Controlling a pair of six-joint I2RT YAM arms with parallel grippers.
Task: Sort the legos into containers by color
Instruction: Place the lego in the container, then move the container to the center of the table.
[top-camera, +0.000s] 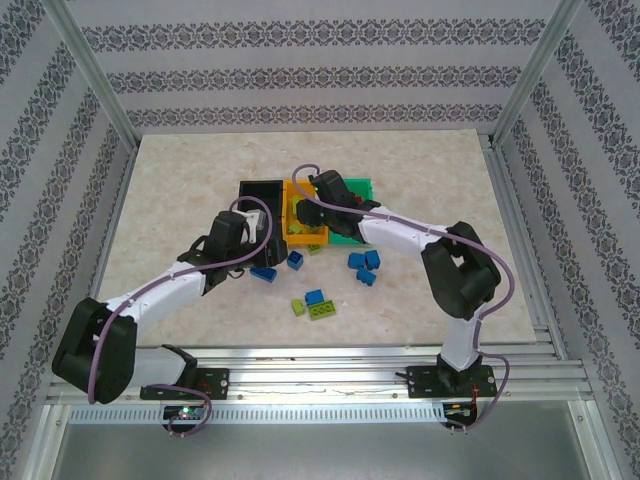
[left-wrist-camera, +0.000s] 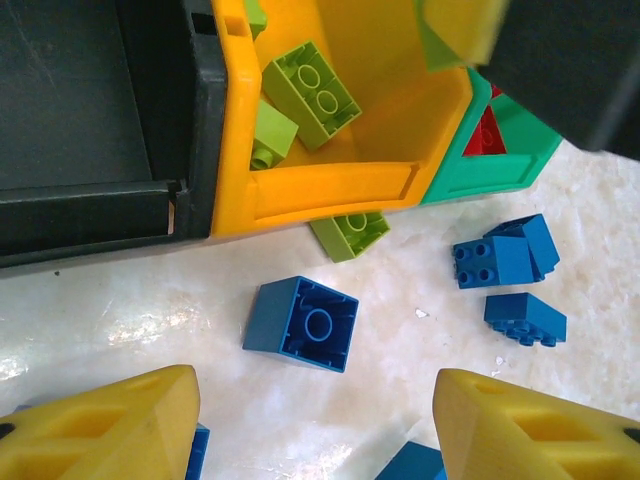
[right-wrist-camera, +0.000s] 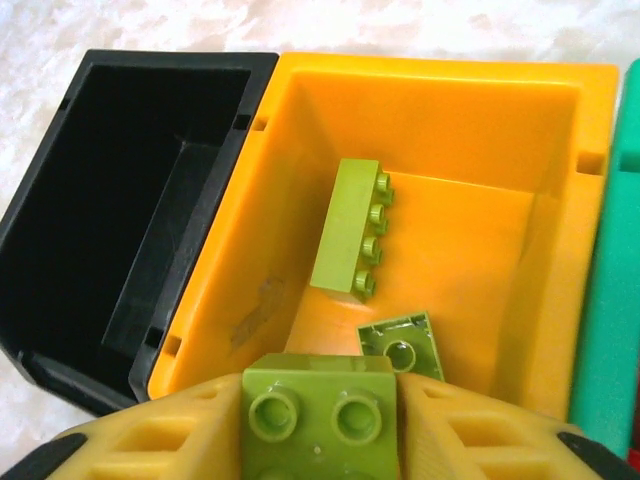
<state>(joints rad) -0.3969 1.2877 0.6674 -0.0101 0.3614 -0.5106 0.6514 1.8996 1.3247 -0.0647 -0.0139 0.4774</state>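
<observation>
**Ana:** What has the right gripper (right-wrist-camera: 320, 425) got?

**Ben:** Its yellow fingers (right-wrist-camera: 170, 440) are clamped on a lime brick (right-wrist-camera: 320, 410). One presses against each side, and the studs face the wrist camera. It hangs above the orange bin (right-wrist-camera: 430, 100).

**Ana:** What lies in that bin?

**Ben:** There is a long lime brick (right-wrist-camera: 352, 225) on its side, its four studs pointing toward the green bin (right-wrist-camera: 615, 300). Just beside it is a small lime piece (right-wrist-camera: 400, 345), hollow side up. The black bin (right-wrist-camera: 60, 190) stands against the orange one on the far side from the green.

**Ana:** And the left gripper (left-wrist-camera: 315, 390)?

**Ben:** It is spread wide with nothing between the fingers (left-wrist-camera: 100, 430), and it hovers well above the table (left-wrist-camera: 120, 310). A blue brick (left-wrist-camera: 300, 322), hollow side up, lies ahead of the gap, apart from both fingers and near the orange bin's front wall. A sliver of blue shows at the inner edge of one finger. I cannot tell whether it touches.

**Ana:** What about the other legos?

**Ben:** A stray lime brick (left-wrist-camera: 350, 232) lies on the table right against the orange bin's outer wall. To its right is a blue pair (left-wrist-camera: 495, 258) pressed together, with a blue single (left-wrist-camera: 525, 318) just beside them. Red bricks (left-wrist-camera: 487, 130) lie inside the green bin. From above, one more blue piece (top-camera: 315, 296) and two lime ones (top-camera: 322, 313) lie nearer the arm bases, well apart from the bins.
</observation>
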